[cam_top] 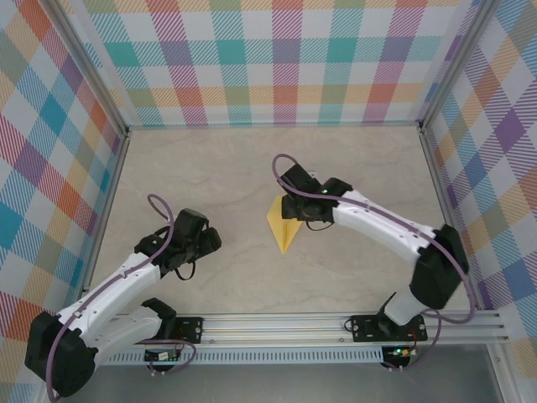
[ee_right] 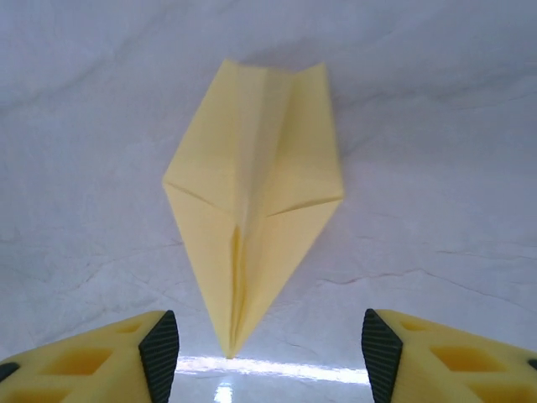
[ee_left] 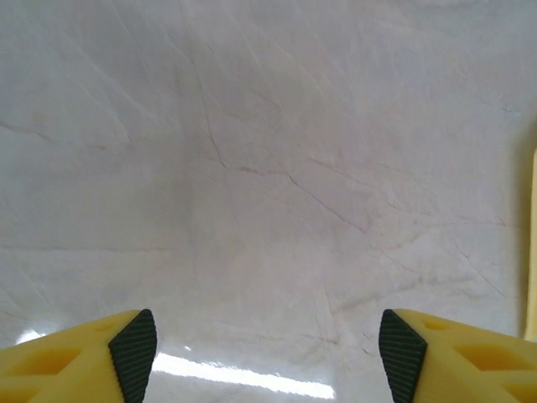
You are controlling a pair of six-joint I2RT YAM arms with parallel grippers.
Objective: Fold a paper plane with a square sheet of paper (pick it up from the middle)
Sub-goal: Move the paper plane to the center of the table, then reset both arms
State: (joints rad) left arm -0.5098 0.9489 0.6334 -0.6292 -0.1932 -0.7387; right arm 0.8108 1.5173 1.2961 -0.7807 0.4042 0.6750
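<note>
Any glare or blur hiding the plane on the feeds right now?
Right wrist: paper plane sharp, creases clear; glare streak on the table just under its pointed tip. Left wrist: similar streak low on the table. Top external: even light, no glare on the plane.

From the top, the light is bright, even and diffuse. The counter (cam_top: 218, 168) is sharp and its shadows are soft and faint. The left wrist picture is pale and slightly soft, with a white glare streak at 6 o'clock and dimmer tones toward 12. The right wrist picture has a cooler, bluish cast and glare at 6 o'clock. There the plane (ee_right: 252, 218) throws a faint shadow toward 1 o'clock.
</note>
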